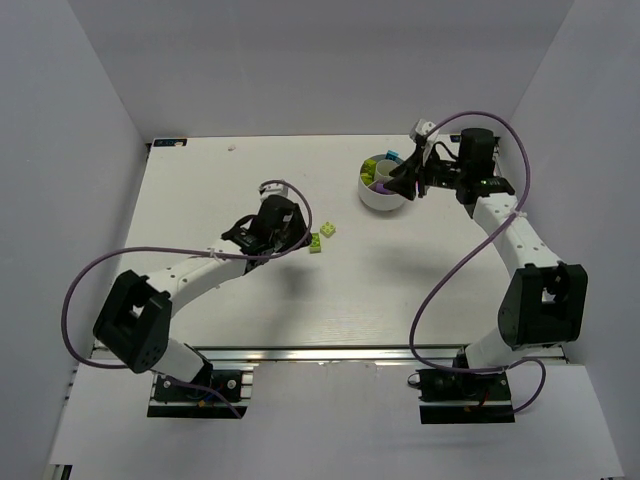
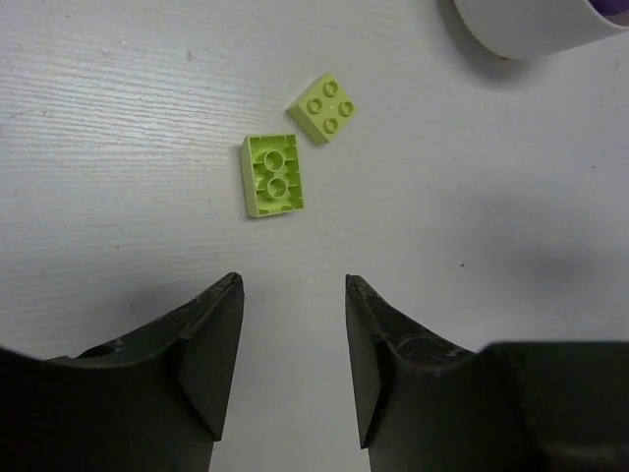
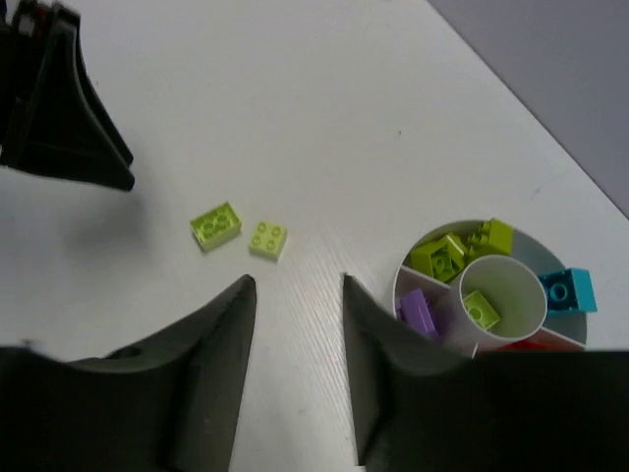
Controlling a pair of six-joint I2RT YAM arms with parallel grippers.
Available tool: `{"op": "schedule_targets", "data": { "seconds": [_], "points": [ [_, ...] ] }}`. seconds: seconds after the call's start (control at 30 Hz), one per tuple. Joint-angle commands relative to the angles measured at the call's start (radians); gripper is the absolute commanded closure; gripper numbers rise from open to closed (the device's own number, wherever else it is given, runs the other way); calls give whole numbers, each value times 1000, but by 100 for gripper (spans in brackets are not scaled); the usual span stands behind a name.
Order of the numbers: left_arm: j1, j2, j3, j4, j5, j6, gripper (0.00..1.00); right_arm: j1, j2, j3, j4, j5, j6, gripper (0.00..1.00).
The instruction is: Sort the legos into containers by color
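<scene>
My left gripper (image 2: pixel 293 295) hangs parted and empty over the table (image 2: pixel 98 197), just short of the upturned brick (image 2: pixel 273 175) and square brick (image 2: pixel 322 108); light, hard, slick, so I'd pinch flat sides; right gripper (image 3: pixel 298 290) gapes empty near the dish (image 3: pixel 539 248).

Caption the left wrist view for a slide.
Empty jaws parted over the table; two lime green bricks ahead, one underside up; white dish rim top right.

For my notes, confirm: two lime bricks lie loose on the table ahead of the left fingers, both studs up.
Not both. The left wrist view shows only the square brick studs up; the longer brick lies underside up. Both lie loose on the table ahead of the left fingers.
</scene>
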Motion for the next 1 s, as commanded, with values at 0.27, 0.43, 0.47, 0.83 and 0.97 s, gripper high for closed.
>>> {"op": "schedule_targets", "data": {
  "seconds": [0.27, 0.43, 0.47, 0.83, 0.97],
  "points": [
    [-93, 150, 154, -136, -164, -6, 36, -3, -150, -170, -66, 132, 21, 19],
    [-102, 212, 189, -156, -177, -6, 36, -3, -164, -197, -35, 196, 55, 19],
    [-104, 218, 196, -156, -184, -6, 36, -3, -163, -197, -32, 206, 73, 20],
    [-111, 367, 352, -227, -236, 18, 37, -5, -186, -213, -6, 240, 107, 21],
    [-113, 420, 390, -240, -258, 24, 37, -5, -184, -223, 2, 241, 115, 21]
  ]
}}
